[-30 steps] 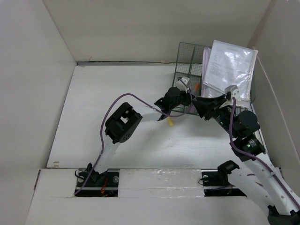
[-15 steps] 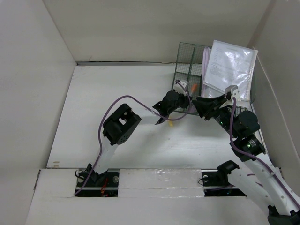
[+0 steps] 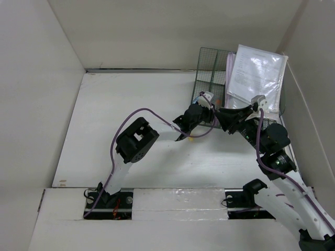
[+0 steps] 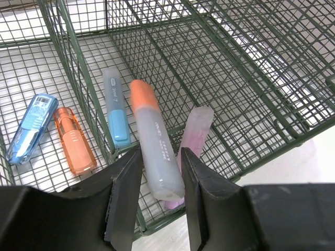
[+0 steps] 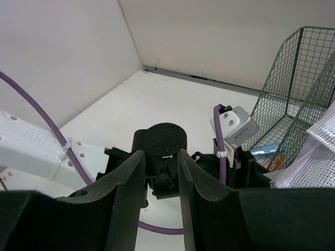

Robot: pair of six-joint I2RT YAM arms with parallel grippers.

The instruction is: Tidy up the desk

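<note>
The desk is a white tabletop. A dark green wire rack stands at its back right. My left gripper reaches over the rack's front edge. In the left wrist view it is closing on the near end of an orange-capped grey highlighter, whose far end lies on the mesh. A pink highlighter lies just beneath, and a blue one to the left. My right gripper is open and empty, just to the right of the left one.
A blue correction tape and a small orange item lie in the rack's left compartment. Papers in a plastic sleeve lean in the rack. A small yellow thing lies on the desk under the left arm. White walls enclose the desk.
My left gripper has shifted a little to the right along the rack's front and is closing on the orange highlighter. The right arm has not moved.
</note>
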